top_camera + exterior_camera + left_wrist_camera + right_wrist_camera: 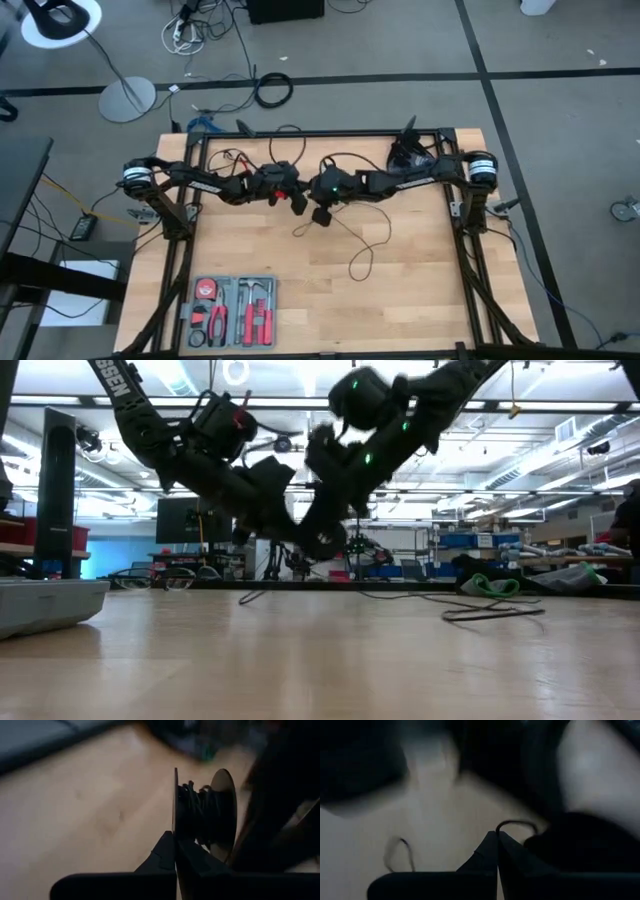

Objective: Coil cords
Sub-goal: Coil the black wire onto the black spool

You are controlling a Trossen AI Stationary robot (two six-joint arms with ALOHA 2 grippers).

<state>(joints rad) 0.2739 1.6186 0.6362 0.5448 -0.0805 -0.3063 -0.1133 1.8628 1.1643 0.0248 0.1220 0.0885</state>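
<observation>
Closest to the left wrist camera, the left gripper (176, 845) has its two dark fingers pressed together, their tips clamped on the edge of a flat round disc, one flange of a small spool (205, 815). Thin black cord (197, 807) is wound in tight turns between the spool's two discs. From above, both grippers meet over the middle of the wooden table (420, 290). The rest of the cord (365, 245) trails from there in loose loops across the boards, toward the front. The right gripper (497, 837) is also clenched, fingertips together, with a thin loop of cord arching just past its tips; whether it pinches the cord cannot be told.
</observation>
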